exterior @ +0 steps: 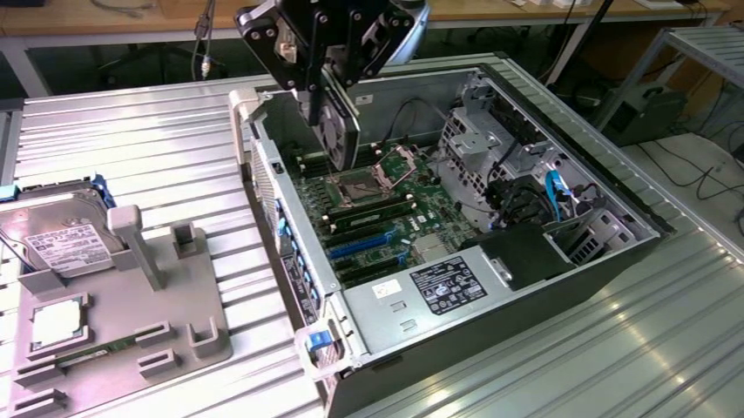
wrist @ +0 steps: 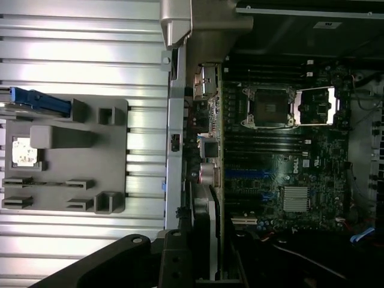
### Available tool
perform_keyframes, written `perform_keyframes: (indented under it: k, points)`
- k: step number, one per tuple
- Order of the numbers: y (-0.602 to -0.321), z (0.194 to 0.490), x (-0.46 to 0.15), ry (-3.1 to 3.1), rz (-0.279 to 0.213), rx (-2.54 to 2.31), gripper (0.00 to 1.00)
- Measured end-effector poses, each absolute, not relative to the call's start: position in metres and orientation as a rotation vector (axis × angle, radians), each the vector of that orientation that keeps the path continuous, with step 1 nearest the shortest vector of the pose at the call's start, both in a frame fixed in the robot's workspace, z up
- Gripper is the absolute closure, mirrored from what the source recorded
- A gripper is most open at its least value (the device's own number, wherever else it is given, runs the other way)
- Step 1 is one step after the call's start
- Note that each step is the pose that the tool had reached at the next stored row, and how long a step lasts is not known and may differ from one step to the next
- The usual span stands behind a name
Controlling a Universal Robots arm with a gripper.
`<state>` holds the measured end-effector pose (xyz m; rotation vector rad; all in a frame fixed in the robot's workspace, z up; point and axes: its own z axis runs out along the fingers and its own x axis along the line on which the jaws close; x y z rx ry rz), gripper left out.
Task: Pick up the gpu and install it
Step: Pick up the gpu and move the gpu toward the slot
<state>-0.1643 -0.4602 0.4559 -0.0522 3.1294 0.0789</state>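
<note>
Gripper (exterior: 322, 113) in the upper centre of the exterior view pinches the gpu (exterior: 345, 144) between its fingers, card upright on edge well above the motherboard (exterior: 395, 213) of the open computer case (exterior: 500, 348), grey parts tray (exterior: 174, 296) lower left.

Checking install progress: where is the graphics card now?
In the exterior view, the graphics card hangs upright in the jaws of the gripper, over the far end of the open computer case, above the motherboard.
</note>
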Motion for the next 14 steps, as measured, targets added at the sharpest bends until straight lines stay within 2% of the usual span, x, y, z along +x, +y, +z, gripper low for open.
perform_keyframes:
  k: [14]
  points:
    - [-0.46, 0.456, -0.141, 3.129, 0.079, -0.052, 0.72]
